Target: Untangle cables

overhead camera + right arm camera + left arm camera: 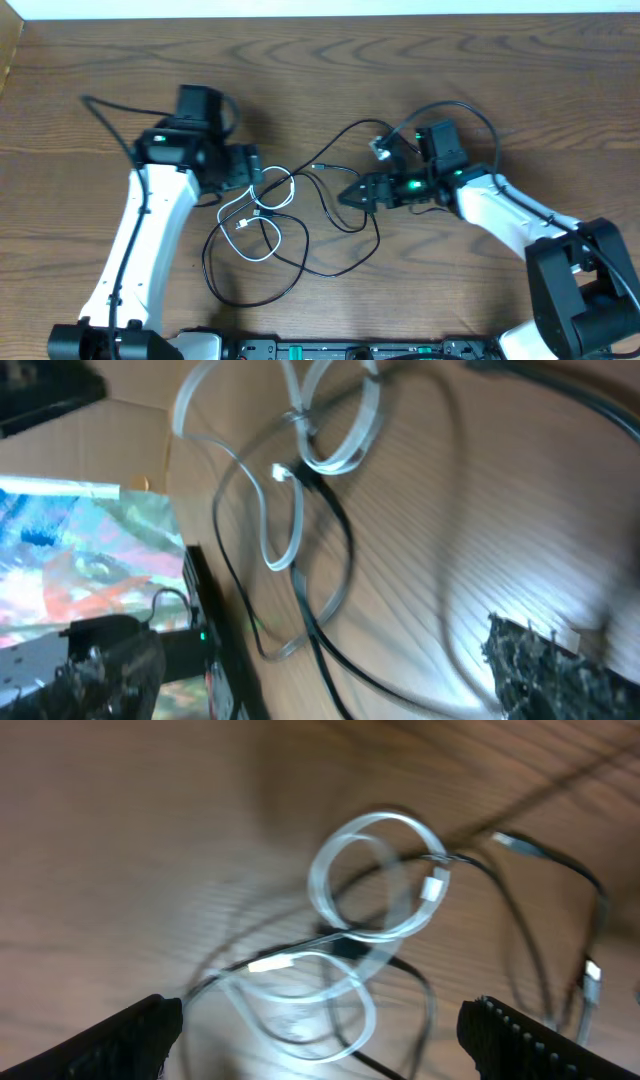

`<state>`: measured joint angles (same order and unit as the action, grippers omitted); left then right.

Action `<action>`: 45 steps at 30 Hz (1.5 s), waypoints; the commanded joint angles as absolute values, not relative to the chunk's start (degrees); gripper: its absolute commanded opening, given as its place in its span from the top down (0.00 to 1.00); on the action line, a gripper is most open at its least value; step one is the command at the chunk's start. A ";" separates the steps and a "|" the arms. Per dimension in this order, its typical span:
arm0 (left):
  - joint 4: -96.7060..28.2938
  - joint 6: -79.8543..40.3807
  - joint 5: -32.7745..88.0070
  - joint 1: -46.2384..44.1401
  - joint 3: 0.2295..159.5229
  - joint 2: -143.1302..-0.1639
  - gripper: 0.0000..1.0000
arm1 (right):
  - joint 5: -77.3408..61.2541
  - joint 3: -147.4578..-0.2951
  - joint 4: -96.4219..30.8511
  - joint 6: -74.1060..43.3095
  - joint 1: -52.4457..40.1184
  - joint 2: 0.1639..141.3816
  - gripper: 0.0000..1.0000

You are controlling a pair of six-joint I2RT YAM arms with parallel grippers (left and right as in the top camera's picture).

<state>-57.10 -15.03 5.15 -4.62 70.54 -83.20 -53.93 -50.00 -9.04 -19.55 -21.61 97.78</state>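
Overhead, tangle: the white cable lies coiled in the middle of the table. The black cables cross it, looping toward the near edge and up toward the right arm.
Overhead, left side: the left gripper sits just beside the coil's far-left edge and holds nothing.
Overhead, right side: the right gripper points at a black loop from the right. It is turned on its side, so its gap is hard to read here.
Left wrist, jaws: the fingers stand at the frame's lower corners, spread wide. The white coil and its plug lie ahead of and between them, ungripped.
Left wrist, how: take the white cable on a free stretch of loop, clear of the crossing where a black strand runs through, and close on one strand only.
Right wrist, jaws: the view is blurred. One finger shows at lower right with nothing against it, so the jaws seem fully apart and empty.
Right wrist, how: hold a black strand near the crossing, then draw the two apart slowly so the plug ends do not snag.
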 commanded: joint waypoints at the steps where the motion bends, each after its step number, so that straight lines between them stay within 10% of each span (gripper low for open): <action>1: -58.89 -15.51 3.81 0.97 71.48 -82.50 0.06 | -52.34 -49.80 -1.69 -28.34 -26.28 97.93 0.01; 23: -62.33 -15.49 3.79 9.26 71.48 -82.50 0.02 | -15.03 -49.82 34.85 -56.66 -43.07 97.93 0.01; 45: -62.33 -15.49 3.79 9.26 71.48 -82.50 0.02 | -11.94 -49.82 28.99 -54.61 -43.09 102.15 0.01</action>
<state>-61.98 -15.20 4.32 8.99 70.59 -83.13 -13.13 -49.69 28.62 -55.70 -42.94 99.55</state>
